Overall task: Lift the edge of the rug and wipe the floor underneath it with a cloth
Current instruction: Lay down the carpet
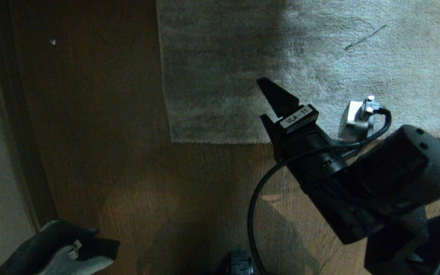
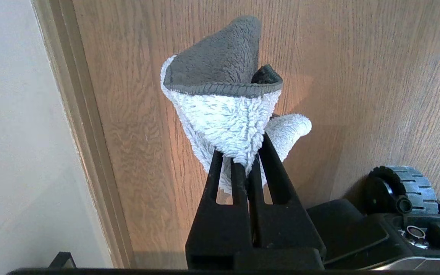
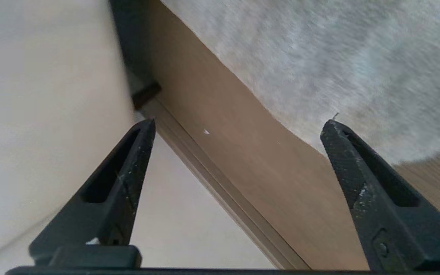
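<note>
Two grippers are in view, each in a different condition. The right gripper (image 3: 237, 126) hangs above the near border of the rug, jaws spread wide with nothing between them; in the head view it points toward the rug edge (image 1: 220, 140), which lies flat on the floor (image 1: 101, 152), with its square corner (image 1: 172, 140) toward the robot's left. One finger (image 3: 338, 141) shows over the pile near that corner, the other over the pale wall beside the skirting board (image 3: 212, 179). The left gripper (image 2: 245, 160) is parked low at the robot's left, clamped on the cloth (image 2: 227, 110), a fluffy two-sided rag, pale on one face and dark grey on the other, bunched above the fingertips and hanging clear of the wood-grain floor. Judgement: the lift is not yet made and no wiping can begin until it is. Risks noted: the rug lies tight to the planks, so jaws descending from above may close on pile alone and slip off; a finger driven too steeply could jam against the floor. The cloth is pinched only by a fold, so dragging it under the raised edge may pull it free. The dangling cable (image 1: 254, 198) by the right wrist could snag.
</note>
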{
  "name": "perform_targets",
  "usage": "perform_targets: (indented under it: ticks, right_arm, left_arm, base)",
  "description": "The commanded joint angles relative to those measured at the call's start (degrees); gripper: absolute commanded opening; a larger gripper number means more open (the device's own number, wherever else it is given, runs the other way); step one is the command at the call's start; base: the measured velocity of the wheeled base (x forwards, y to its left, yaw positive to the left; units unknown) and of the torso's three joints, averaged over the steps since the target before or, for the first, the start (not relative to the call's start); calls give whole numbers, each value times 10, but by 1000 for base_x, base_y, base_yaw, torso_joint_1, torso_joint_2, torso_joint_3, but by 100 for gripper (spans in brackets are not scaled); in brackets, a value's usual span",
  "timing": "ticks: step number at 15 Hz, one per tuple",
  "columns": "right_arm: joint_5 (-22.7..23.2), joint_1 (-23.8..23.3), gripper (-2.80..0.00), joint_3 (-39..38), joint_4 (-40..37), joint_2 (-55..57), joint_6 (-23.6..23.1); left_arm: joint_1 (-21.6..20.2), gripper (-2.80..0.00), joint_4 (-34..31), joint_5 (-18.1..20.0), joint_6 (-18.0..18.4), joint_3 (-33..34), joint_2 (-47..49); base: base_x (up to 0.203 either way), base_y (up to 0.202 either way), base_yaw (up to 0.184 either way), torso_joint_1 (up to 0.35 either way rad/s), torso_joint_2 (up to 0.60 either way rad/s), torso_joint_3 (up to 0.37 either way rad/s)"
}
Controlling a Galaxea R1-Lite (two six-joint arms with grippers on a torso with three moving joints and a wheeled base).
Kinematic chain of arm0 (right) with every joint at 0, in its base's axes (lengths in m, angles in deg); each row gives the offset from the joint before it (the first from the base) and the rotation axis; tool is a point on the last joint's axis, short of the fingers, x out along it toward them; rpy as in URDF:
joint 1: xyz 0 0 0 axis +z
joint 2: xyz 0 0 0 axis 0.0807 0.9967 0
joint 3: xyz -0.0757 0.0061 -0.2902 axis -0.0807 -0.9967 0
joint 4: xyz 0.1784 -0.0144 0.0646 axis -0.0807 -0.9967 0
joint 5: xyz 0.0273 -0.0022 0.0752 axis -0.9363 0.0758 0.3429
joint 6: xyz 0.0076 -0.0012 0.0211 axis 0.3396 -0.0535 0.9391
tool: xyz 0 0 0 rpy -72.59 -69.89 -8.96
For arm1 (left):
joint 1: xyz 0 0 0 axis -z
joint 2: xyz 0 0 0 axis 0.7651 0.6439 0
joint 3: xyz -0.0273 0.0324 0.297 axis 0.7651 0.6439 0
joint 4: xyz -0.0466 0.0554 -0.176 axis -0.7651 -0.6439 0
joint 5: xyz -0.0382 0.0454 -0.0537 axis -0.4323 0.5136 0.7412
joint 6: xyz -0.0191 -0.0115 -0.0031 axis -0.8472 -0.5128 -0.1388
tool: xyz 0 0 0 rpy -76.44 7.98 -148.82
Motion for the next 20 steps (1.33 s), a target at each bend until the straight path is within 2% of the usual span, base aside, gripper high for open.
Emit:
perform_targets:
  ticks: [1,11,12,13,20]
  right_arm:
    - [-1,2,0,-7,27,32,3]
    - [-2,1,0,-23,27,96,1]
    - [-2,0,-22,-27,27,96,1]
    - [-3,-1,-280,-29,27,96,1]
    - [-13,-7,-280,-52,27,83,0]
  left_arm:
    - [0,-280,0,0,0,0,0]
    - [0,-280,0,0,0,0,0]
    - [0,-280,0,0,0,0,0]
    - [0,-280,0,0,0,0,0]
    - [0,-280,-1,0,-1,0,0]
  base:
    - [0,0,0,0,0,0]
    - [0,0,0,0,0,0]
    - [0,0,0,0,0,0]
    - [0,0,0,0,0,0]
    - [0,0,0,0,0,0]
